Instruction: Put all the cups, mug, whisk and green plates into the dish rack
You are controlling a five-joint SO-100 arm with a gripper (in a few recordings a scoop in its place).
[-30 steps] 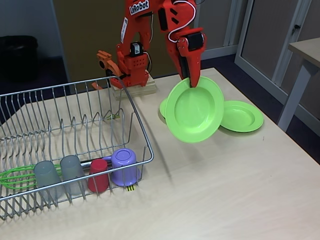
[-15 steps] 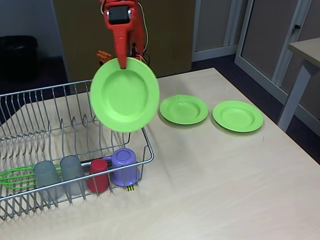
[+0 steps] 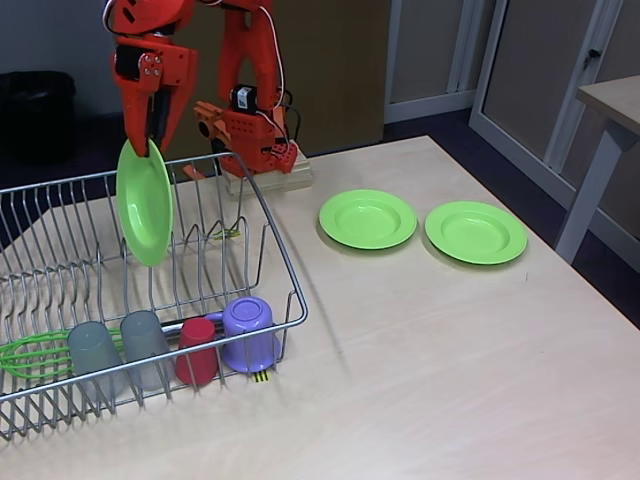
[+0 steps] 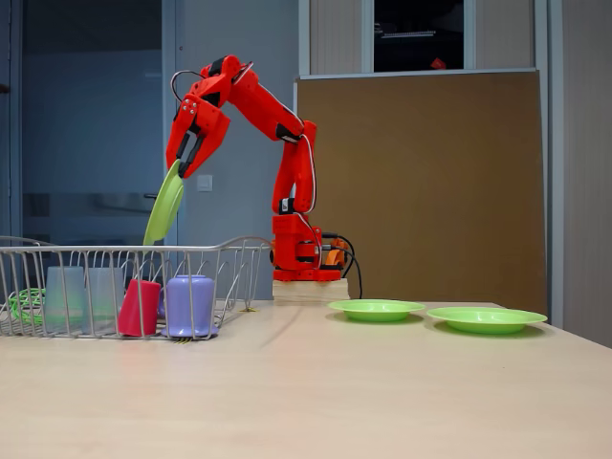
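gripper (image 3: 152,140) holds plate (image 3: 146,203) above rack (image 3: 262,215)

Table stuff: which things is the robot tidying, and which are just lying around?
Job: three round lime-green plastic plates (claw holds one; two on table), silver wire dish rack, grey tumblers, red tumbler, purple mug, green whisk.
Lying around: wooden block under the arm.

The tool (image 3: 150,140) has swung its green plate (image 3: 144,203) (now edge-on) over the dish rack (image 3: 262,215).
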